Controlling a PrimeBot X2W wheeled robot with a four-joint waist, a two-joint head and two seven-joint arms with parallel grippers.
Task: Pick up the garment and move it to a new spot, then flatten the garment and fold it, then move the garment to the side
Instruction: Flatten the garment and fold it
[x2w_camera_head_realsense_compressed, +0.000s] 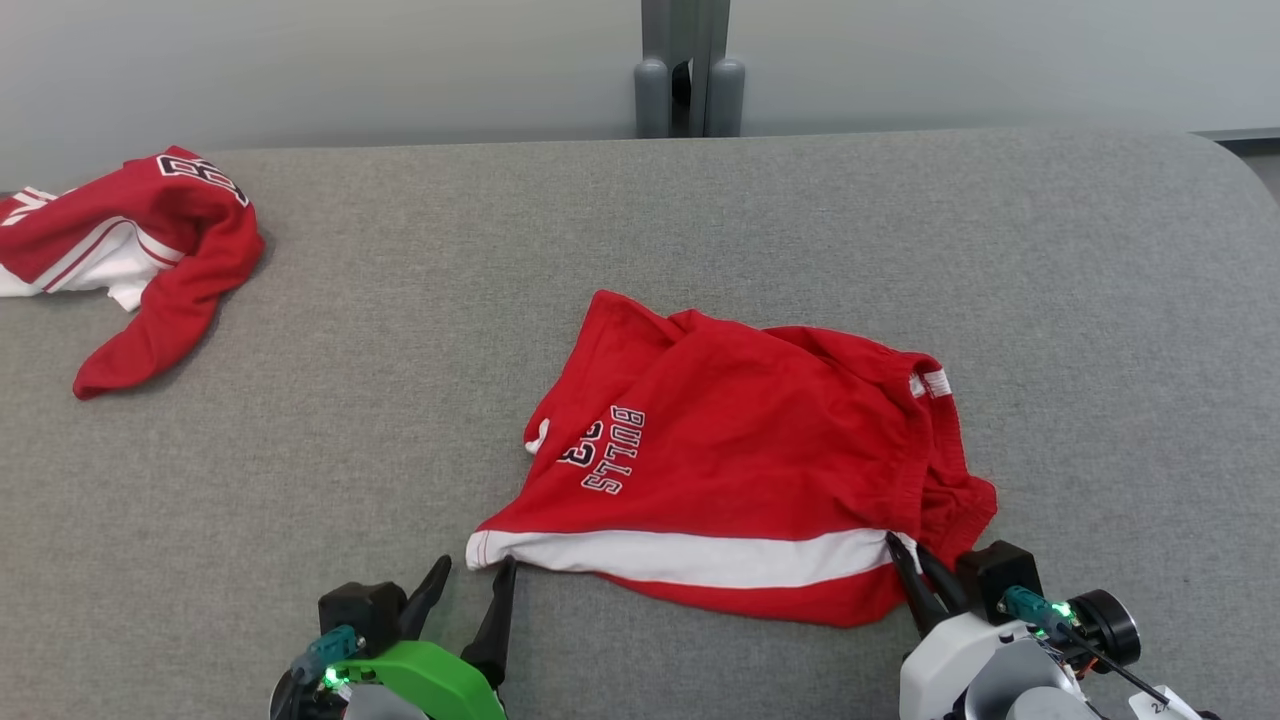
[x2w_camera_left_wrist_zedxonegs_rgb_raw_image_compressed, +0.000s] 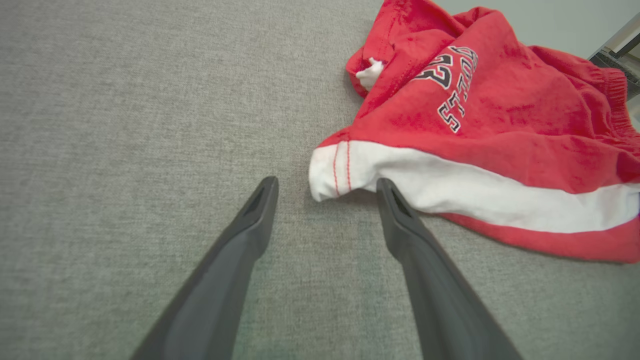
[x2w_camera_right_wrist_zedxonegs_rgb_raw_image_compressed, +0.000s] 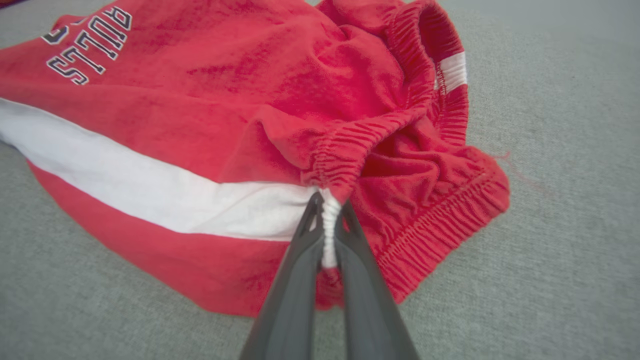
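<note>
Red shorts (x2w_camera_head_realsense_compressed: 740, 450) are caught at their elastic waistband (x2w_camera_right_wrist_zedxonegs_rgb_raw_image_compressed: 350, 145) by the right gripper (x2w_camera_head_realsense_compressed: 908, 548), whose two dark fingers are pressed together on a bunched bit of white and red cloth, low and right of centre in the head view. From that pinch the garment spreads up and to the left across the middle of the frame, its white stripe (x2w_camera_head_realsense_compressed: 700, 555) running along the lower edge and the printed lettering facing up. The left gripper (x2w_camera_head_realsense_compressed: 475, 566), at the lower left of the frame, stands wide open and holds nothing. In its wrist view the white corner of the hem (x2w_camera_left_wrist_zedxonegs_rgb_raw_image_compressed: 325, 170) lies between the two fingertips, just beyond them, and the right-hand tip is at the cloth's edge. The shorts rest on the grey padded table (x2w_camera_head_realsense_compressed: 400, 350), rumpled at the waist and not squared up. I judge the task to be early: one corner is gripped, the other is lined up but not taken, and spreading flat, folding and setting aside all look undone. A second red garment (x2w_camera_head_realsense_compressed: 150, 250) lies crumpled at the upper left, well apart from the shorts.
</note>
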